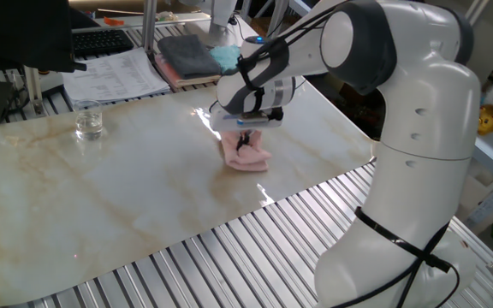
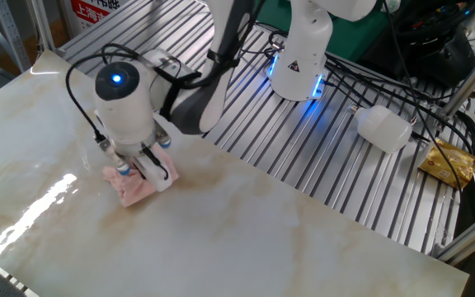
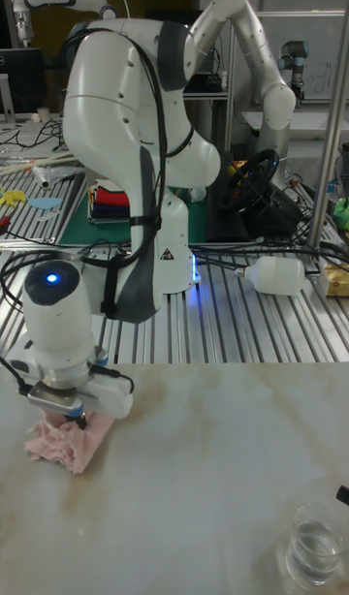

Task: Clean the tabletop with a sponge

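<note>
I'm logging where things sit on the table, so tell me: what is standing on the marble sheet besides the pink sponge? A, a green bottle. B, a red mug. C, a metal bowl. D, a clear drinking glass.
D: a clear glass stands on the tabletop, well apart from the sponge that the gripper presses down on.

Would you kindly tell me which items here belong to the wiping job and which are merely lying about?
In use:
- pale pink wrinkled sponge
- glossy cream marble-look tabletop
- gripper pressing the sponge

Lying about:
- clear glass
- folded grey and teal cloths
- white plastic bottle
</note>
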